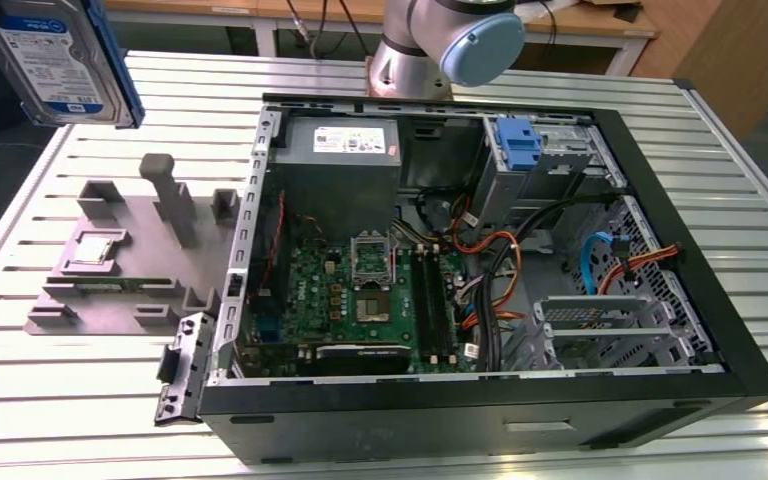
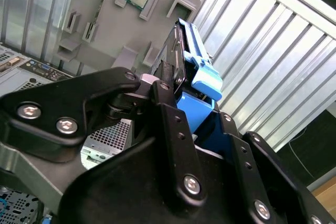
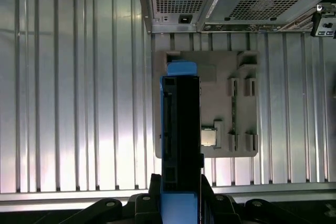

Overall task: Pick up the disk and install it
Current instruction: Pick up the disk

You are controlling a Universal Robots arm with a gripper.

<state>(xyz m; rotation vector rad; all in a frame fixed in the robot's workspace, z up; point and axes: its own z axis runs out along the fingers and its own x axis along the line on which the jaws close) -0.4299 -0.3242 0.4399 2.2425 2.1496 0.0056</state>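
- Exterior view: one disk, with a white-and-blue label and a blue caddy, hangs over the tabletop's far corner on the exterior view's left. There is also one open computer case and one grey fixture.
- Second wrist view: the pincer is clenched on the disk.
- First wrist view: the disk is edge-on, sticking out from the pincer. It is above the fixture, which holds one processor chip.

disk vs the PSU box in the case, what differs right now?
The disk is held aloft in the claw, outside the case; the power supply sits mounted inside it. The disk is a thin slab in a blue caddy frame; the power supply is a thicker box with no blue frame. Both are grey with a white label.
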